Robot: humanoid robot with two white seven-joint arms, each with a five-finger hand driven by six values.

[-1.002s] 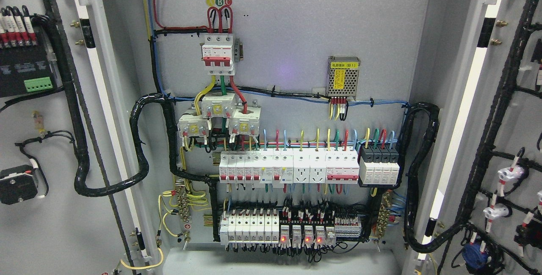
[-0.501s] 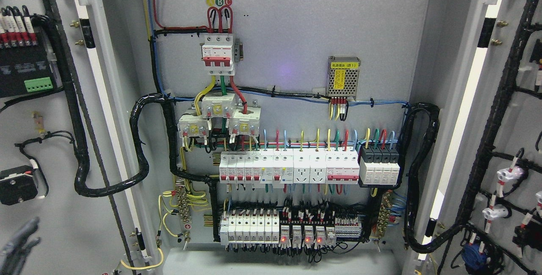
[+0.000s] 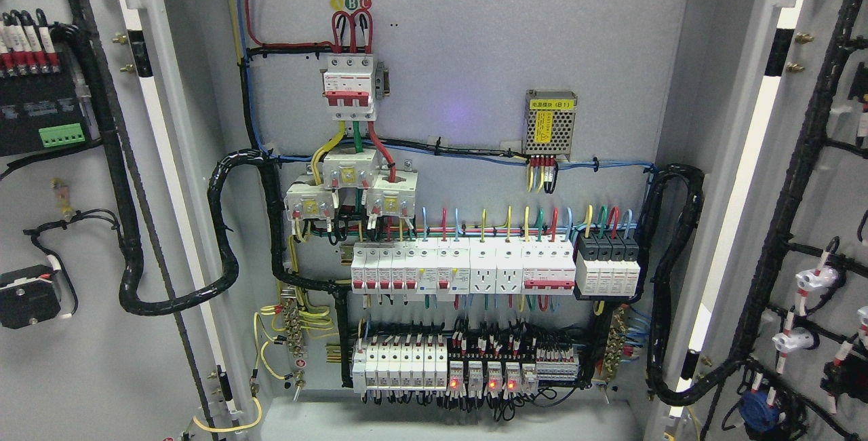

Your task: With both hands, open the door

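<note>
Both grey cabinet doors stand swung wide. The left door [image 3: 81, 373] fills the picture's left side, its inner face carrying a black module and cable looms. The right door [image 3: 841, 210] fills the right side, with black wiring and white fittings on it. Between them the cabinet's back panel [image 3: 475, 54] shows its rows of white breakers [image 3: 461, 268] and coloured wires. Neither of my hands appears in the head view.
A thick black cable loop [image 3: 224, 231] runs from the left door into the cabinet, and another [image 3: 668, 278] hangs at the right. A small metal power supply [image 3: 550, 123] sits on the back panel. Relays with red lights [image 3: 481, 380] line the bottom row.
Half a second ago dark fingers of my left hand showed blurred at the lower left corner; they have dropped out of view. The doors have not moved.
</note>
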